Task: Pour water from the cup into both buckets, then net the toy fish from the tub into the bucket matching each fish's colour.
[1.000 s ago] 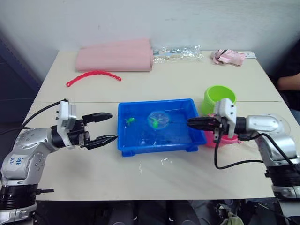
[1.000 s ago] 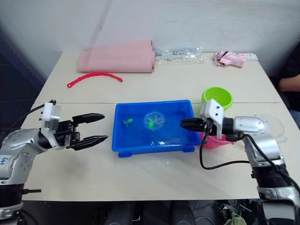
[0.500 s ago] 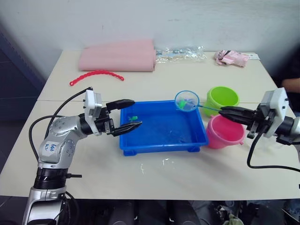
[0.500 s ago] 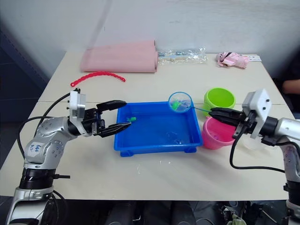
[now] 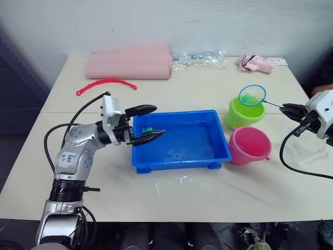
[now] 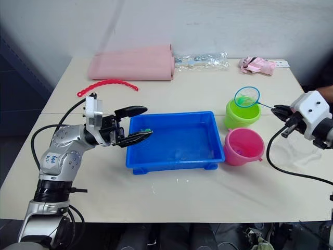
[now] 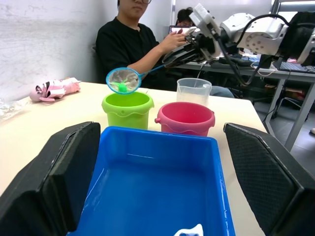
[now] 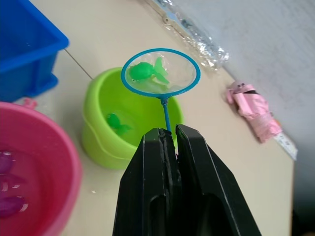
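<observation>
The blue tub [image 5: 179,141] sits mid-table with water and a small green toy fish [image 5: 147,129] near its left end. My left gripper [image 5: 159,120] hangs open over that left end. My right gripper [image 5: 285,109] is shut on the thin handle of the net [image 5: 252,95]. The blue hoop hovers just above the lime green bucket [image 5: 243,113] and holds a green fish [image 8: 147,73]. Another green fish [image 8: 117,123] lies inside that bucket. The pink bucket [image 5: 251,146] stands in front of it with purple fish [image 8: 10,204] inside. The clear cup [image 7: 193,91] stands beyond the buckets.
A rolled pink cloth [image 5: 129,61], a red beaded strip [image 5: 104,83], a clear plastic bag [image 5: 200,57] and a small pink toy [image 5: 255,63] lie along the table's far side. A person [image 7: 133,44] sits off the table's right end.
My right gripper has carried the net with its green fish rightward, from the tub's far right corner to above the green bucket. My left gripper has edged further over the tub's left end.
</observation>
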Tool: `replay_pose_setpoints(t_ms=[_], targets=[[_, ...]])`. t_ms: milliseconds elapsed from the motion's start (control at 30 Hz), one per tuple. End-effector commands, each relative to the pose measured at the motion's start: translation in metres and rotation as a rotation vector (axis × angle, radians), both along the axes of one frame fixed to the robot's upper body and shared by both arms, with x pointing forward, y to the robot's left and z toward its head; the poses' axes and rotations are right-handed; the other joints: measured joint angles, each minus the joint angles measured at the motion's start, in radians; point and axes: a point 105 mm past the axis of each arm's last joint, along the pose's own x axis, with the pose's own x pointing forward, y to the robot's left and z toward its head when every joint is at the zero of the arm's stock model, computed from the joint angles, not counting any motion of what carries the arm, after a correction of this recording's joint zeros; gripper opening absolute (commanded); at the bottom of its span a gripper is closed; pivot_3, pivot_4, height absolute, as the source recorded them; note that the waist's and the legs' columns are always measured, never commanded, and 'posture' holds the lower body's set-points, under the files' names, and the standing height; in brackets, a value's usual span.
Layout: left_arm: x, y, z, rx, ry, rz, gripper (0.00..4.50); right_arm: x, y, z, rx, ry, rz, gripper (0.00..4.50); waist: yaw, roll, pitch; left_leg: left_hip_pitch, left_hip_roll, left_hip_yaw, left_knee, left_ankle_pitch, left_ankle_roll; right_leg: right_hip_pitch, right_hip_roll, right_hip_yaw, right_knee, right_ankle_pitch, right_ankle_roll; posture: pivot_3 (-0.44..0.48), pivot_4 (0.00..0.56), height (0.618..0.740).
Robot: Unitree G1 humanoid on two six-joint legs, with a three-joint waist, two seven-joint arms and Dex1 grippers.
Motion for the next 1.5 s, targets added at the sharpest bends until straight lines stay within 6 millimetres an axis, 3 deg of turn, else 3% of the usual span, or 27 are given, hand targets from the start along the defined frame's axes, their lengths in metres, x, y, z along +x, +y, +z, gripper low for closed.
replay_pose_setpoints(t_ms=[33, 200, 333, 867, 1233, 1500], targets=[[-0.005, -0.005, 0.007, 0.009, -0.037, -0.030, 4.36, 0.001, -0.013, 0.012, -0.158, -0.074, -0.054, 0.00, 0.000, 0.000, 0.000, 0.000, 0.000, 0.000, 0.000, 0.000, 0.000, 0.000, 0.000, 0.000, 0.000, 0.000, 0.000, 0.000, 0.150, 0.740], [-0.005, -0.008, 0.006, 0.012, -0.029, -0.033, 4.36, 0.002, -0.024, 0.010, -0.326, -0.151, -0.089, 0.00, 0.002, 0.000, 0.000, 0.000, 0.000, 0.000, 0.000, 0.000, 0.000, 0.000, 0.000, 0.000, 0.000, 0.000, 0.000, 0.000, 0.150, 0.740], [-0.004, -0.008, 0.003, 0.026, -0.025, -0.026, 4.36, -0.004, -0.025, 0.006, -0.574, -0.230, -0.037, 0.00, 0.000, 0.001, 0.000, 0.000, 0.000, 0.000, 0.000, 0.000, 0.000, 0.000, 0.000, 0.000, 0.000, 0.000, 0.000, 0.000, 0.150, 0.740], [-0.003, -0.002, 0.005, 0.039, 0.003, -0.002, 4.36, -0.007, -0.012, 0.008, -0.997, -0.416, 0.083, 0.00, -0.004, 0.001, 0.000, 0.000, 0.000, 0.000, 0.000, 0.001, -0.001, 0.000, 0.000, 0.001, 0.000, 0.000, 0.000, 0.000, 0.150, 0.740], [0.000, -0.005, 0.001, 0.059, 0.030, 0.004, 4.36, -0.004, 0.008, 0.000, -1.148, -0.478, 0.239, 0.00, -0.004, 0.001, 0.000, 0.000, 0.000, 0.000, 0.000, 0.001, -0.002, 0.000, 0.000, 0.002, 0.000, 0.000, 0.000, 0.000, 0.150, 0.740], [0.002, -0.005, 0.001, 0.060, 0.026, 0.002, 4.36, -0.001, -0.007, 0.012, -1.099, -0.491, 0.125, 0.00, -0.004, 0.001, 0.000, 0.000, 0.000, 0.000, 0.000, 0.001, -0.002, 0.000, 0.000, 0.002, 0.000, 0.000, 0.000, 0.000, 0.150, 0.740]])
